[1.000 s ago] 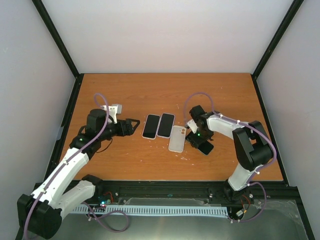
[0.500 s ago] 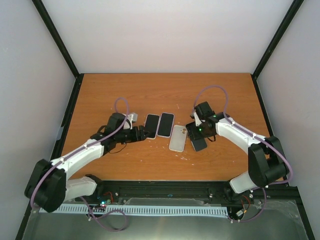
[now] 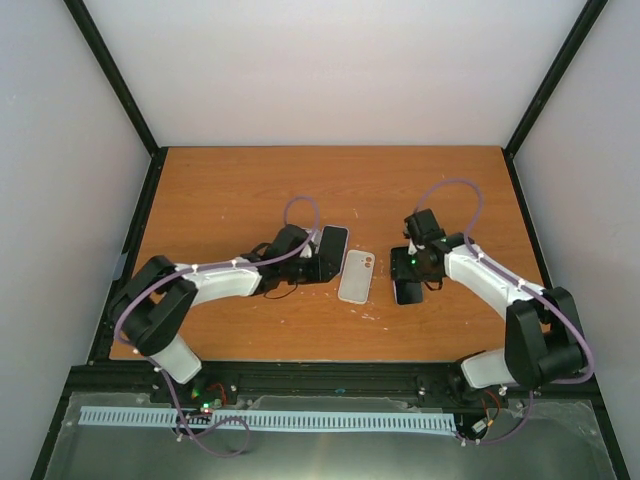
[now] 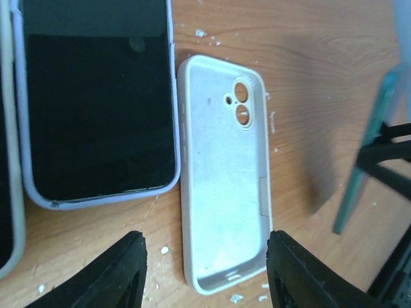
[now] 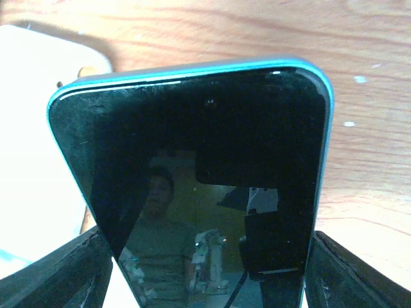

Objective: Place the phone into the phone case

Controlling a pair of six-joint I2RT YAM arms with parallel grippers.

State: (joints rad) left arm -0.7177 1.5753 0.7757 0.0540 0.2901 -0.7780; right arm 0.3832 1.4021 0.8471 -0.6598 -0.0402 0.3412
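The empty white phone case [image 3: 355, 276] lies open side up in the middle of the table; in the left wrist view [image 4: 225, 173] its near end sits between my open fingers. My left gripper [image 3: 322, 266] [image 4: 205, 276] is open and empty just left of the case. My right gripper [image 3: 409, 268] [image 5: 205, 276] is shut on the sides of a bare phone [image 3: 407, 291] [image 5: 192, 173] with a teal edge and black screen. It holds the phone tilted just right of the case, and the case's corner [image 5: 38, 128] shows beside it.
A phone in a lavender case [image 3: 334, 246] [image 4: 96, 109] lies just left of the white case. Another cased phone [image 4: 5, 160] lies beside it, mostly hidden under my left arm in the top view. Small white flecks dot the wood. Black frame posts edge the table.
My left arm has reached right over the two cased phones to the white case. My right gripper has moved slightly right and away from the case with the teal phone.
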